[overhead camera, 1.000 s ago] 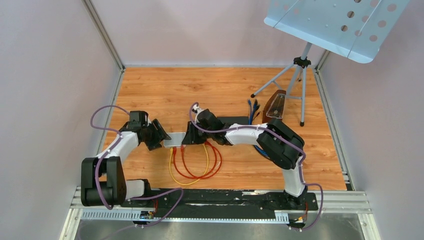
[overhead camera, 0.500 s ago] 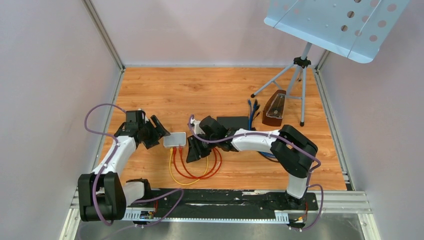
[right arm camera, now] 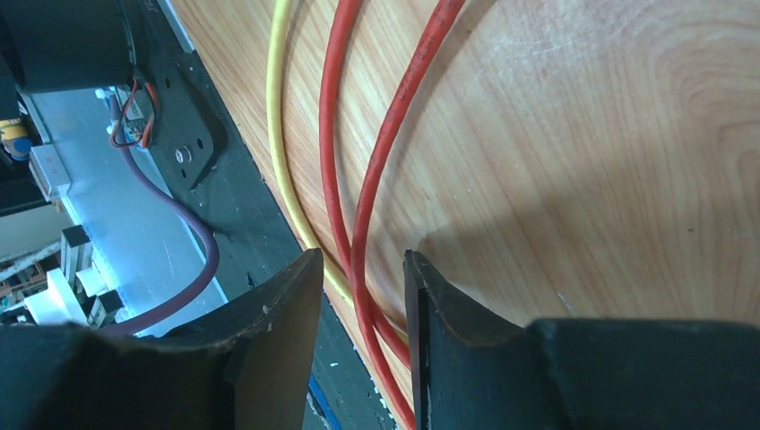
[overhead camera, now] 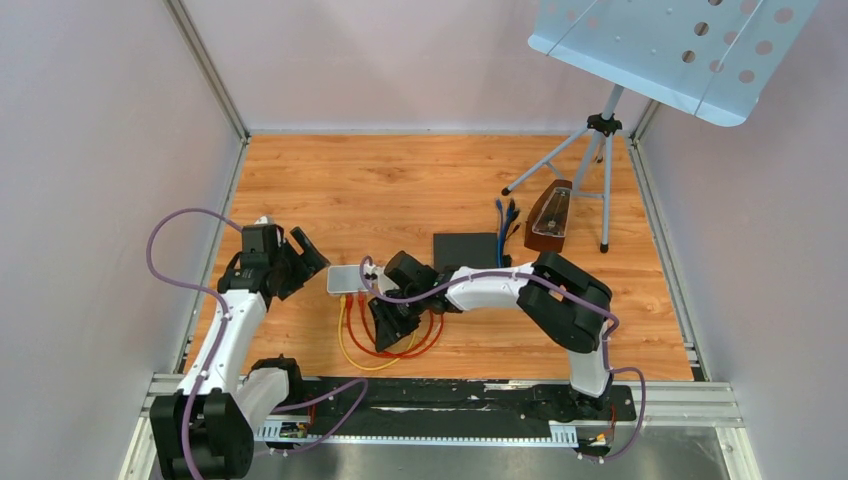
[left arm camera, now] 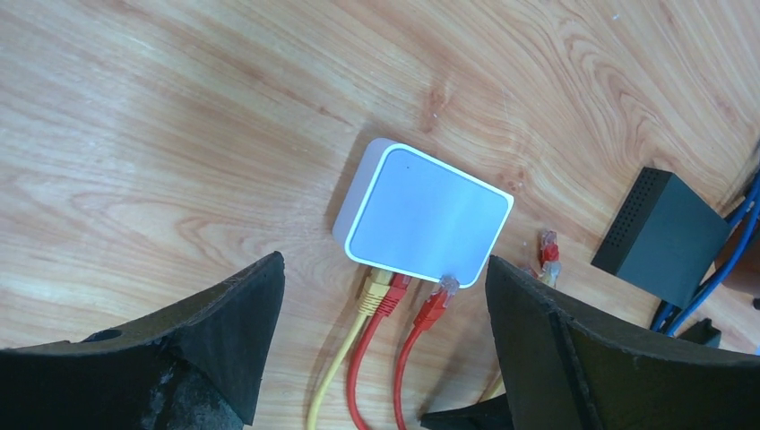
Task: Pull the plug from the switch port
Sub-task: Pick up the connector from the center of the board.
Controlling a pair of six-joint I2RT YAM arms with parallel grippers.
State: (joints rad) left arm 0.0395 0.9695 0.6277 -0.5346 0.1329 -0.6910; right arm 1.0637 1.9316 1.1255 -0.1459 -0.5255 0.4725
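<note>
The small white switch (overhead camera: 348, 279) (left arm camera: 426, 215) lies flat on the wooden table. A yellow plug (left arm camera: 376, 291) and a red plug (left arm camera: 394, 293) sit in its near side. A second red plug (left arm camera: 436, 305) lies at the edge with its clear tip showing. My left gripper (overhead camera: 308, 268) (left arm camera: 384, 269) stands wide open just left of the switch, touching nothing. My right gripper (overhead camera: 385, 320) (right arm camera: 361, 269) hovers over the red cable (right arm camera: 385, 152) and yellow cable (right arm camera: 278, 134) loops, jaws apart, nothing clamped between them.
Two loose plugs (left arm camera: 548, 255) lie right of the switch. A black box (overhead camera: 466, 247) (left arm camera: 668, 235) with blue cables (overhead camera: 503, 215) sits behind. A metronome (overhead camera: 548, 215) and a music stand's tripod (overhead camera: 600, 150) occupy the back right. The black base rail (right arm camera: 193, 134) borders the near edge.
My left gripper let go of the switch, opened wider and rose. My right gripper moved from the switch's right side toward the near edge, over the cable loops.
</note>
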